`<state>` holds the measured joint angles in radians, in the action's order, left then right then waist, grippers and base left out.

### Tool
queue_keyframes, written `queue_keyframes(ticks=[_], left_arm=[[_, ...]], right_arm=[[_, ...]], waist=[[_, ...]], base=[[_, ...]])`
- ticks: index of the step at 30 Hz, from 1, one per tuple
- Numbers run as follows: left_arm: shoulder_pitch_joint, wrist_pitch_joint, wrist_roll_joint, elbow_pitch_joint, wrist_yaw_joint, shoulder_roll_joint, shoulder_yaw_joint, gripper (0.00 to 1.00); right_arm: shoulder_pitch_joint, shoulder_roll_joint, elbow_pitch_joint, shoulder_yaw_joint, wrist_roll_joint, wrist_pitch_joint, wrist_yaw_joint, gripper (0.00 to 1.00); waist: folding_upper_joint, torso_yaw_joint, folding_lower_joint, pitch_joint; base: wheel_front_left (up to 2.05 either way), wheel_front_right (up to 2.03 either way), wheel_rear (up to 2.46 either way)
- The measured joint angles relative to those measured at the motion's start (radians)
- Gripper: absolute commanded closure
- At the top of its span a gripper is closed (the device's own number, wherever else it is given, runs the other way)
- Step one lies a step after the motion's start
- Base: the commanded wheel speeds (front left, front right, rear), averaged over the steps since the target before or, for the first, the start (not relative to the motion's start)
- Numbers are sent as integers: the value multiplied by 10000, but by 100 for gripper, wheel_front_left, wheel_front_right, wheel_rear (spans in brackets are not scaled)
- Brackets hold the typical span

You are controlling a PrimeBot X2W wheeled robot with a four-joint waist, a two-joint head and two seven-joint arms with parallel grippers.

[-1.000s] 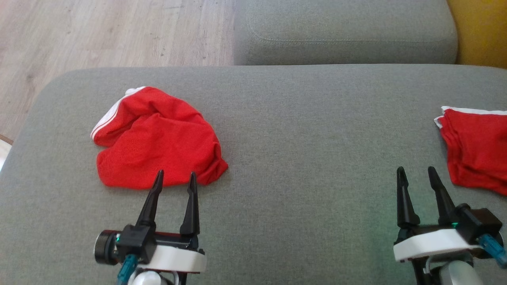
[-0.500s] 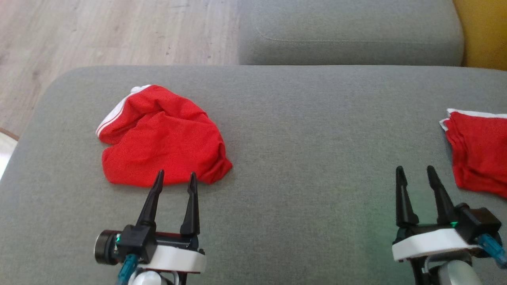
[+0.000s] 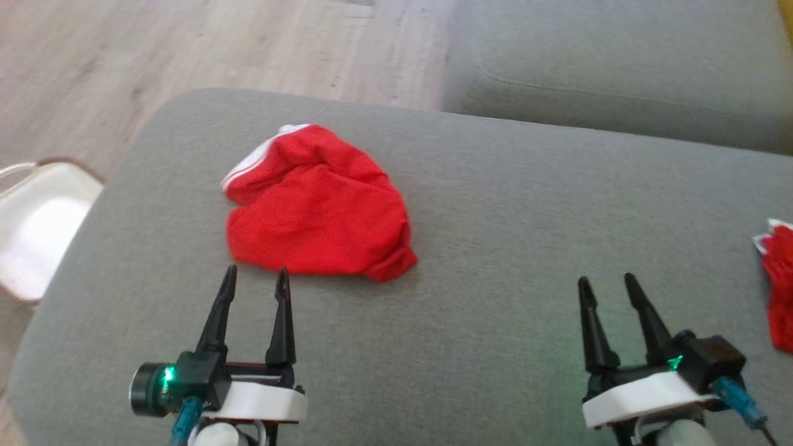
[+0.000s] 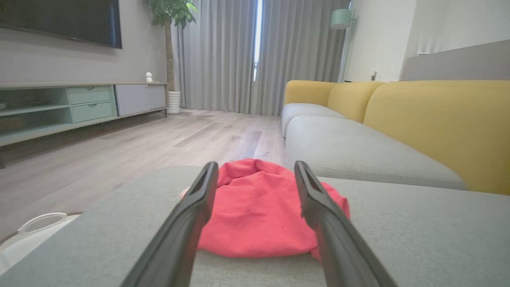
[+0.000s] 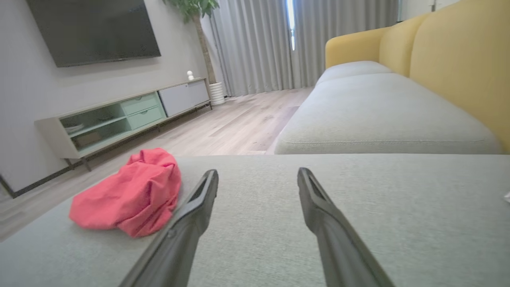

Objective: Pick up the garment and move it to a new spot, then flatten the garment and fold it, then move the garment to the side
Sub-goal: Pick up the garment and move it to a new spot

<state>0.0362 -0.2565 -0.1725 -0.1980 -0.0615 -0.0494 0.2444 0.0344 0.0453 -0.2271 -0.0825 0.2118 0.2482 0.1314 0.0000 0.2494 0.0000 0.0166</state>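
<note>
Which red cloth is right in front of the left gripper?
The crumpled red cloth with white stripes, just beyond the left gripper. The other red cloth sits far off at the right edge.

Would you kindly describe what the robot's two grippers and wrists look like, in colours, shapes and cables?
The left gripper and right gripper each have two long, black, tapering fingers on a black block above a white wrist shell. A small green light glows on each block, and a teal-blue cable plug leads off each. The left one also carries a black round cylinder.
</note>
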Motion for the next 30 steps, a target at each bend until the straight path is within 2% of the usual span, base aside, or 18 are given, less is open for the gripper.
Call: queue_keyframes(ticks=[7, 15, 21, 24, 30], left_arm=[[-21, 0, 217, -52, 44, 0, -290, 0], [-85, 0, 336, -44, 117, -46, -719, 0], [-96, 0, 435, -25, 286, -244, -936, 0], [276, 0, 510, -138, 535, -502, -965, 0], [2980, 807, 717, -629, 1302, -1260, -780, 0]], right_arm=[[175, 0, -8, -692, 255, 0, 0, 0], [215, 0, -31, -1185, 453, 0, 0, 0], [210, 0, -27, -1262, 451, 0, 0, 0], [190, 0, -12, -1195, 426, 0, 0, 0], [24, 0, 56, -945, 127, 0, 0, 0]], waist=[[0, 1103, 0, 139], [0, 1897, 0, 293], [0, 1867, 0, 110], [0, 1734, -1, -115], [0, 1363, 0, -789]], base=[[0, 0, 0], [0, 0, 0], [0, 0, 0], [0, 0, 0], [0, 0, 0]])
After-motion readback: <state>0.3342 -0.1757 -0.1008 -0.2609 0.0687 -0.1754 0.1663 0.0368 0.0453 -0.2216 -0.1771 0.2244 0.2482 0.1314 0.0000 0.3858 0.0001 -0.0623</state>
